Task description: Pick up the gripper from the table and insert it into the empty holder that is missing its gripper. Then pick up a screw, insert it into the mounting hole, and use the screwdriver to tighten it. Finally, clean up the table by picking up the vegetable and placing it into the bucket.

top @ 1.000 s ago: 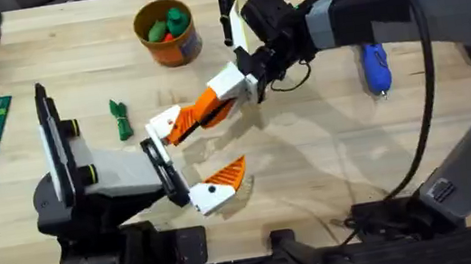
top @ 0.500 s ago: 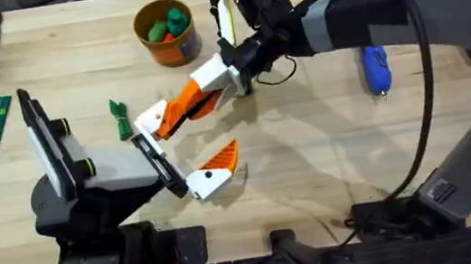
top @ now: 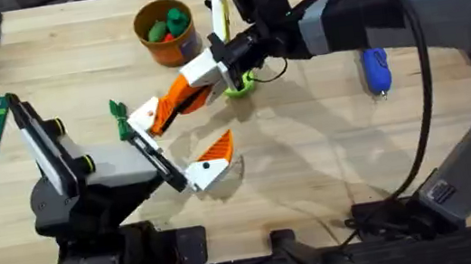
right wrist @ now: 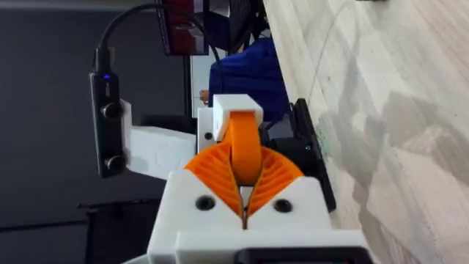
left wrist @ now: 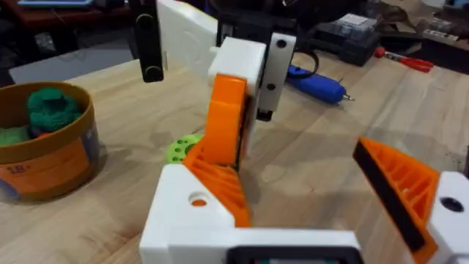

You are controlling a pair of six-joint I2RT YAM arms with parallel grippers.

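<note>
Vegetable (top: 120,117) lies on table (top: 330,156), just left of left gripper (top: 178,144), whose fingers are spread. One left finger is pinched between right gripper (top: 160,114) pads. Bucket (top: 166,33) stands beyond.

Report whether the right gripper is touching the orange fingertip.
Touching. In the right wrist view, the right gripper has both ribbed pads pressed against the orange fingertip, with no gap on either side.
</note>
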